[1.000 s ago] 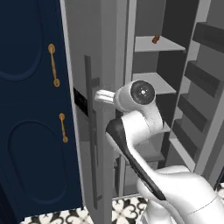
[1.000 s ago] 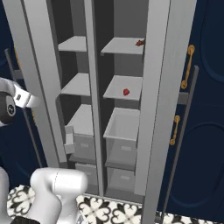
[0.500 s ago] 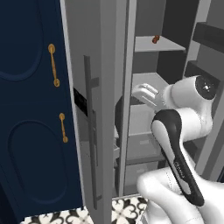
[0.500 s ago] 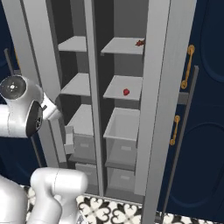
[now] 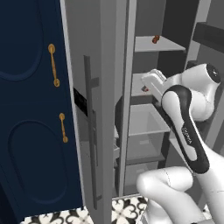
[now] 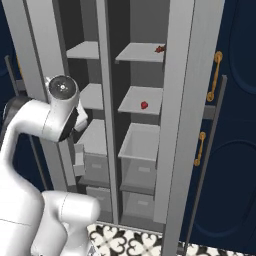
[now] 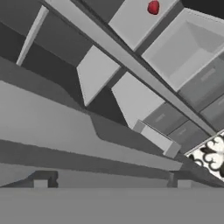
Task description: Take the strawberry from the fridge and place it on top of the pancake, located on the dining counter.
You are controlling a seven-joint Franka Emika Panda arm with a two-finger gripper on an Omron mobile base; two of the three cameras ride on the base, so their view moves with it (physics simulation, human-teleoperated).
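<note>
The fridge (image 6: 183,115) stands open, with grey shelves and drawers inside. The strawberry (image 6: 144,105), tiny and bright red, lies on the middle shelf of the right-hand compartment. It also shows at the top of the hand view as the strawberry (image 7: 153,7). My gripper (image 7: 112,183) is open and empty, with its dark fingertips (image 7: 40,183) far apart. It is aimed into the fridge from a distance. From the left base the gripper (image 5: 151,80) reaches past the door edge toward the shelves. The pancake and the dining counter are out of view.
A brownish oblong item (image 6: 159,49) lies on the top shelf. The open fridge door (image 5: 98,109) with its long handle stands left of my arm. Navy cabinets with gold handles (image 5: 54,65) flank the fridge. One drawer front (image 7: 156,140) juts out slightly.
My arm has swung from the door handle rightward into the fridge opening, the elbow moving right. The jaws have opened slightly wider.
</note>
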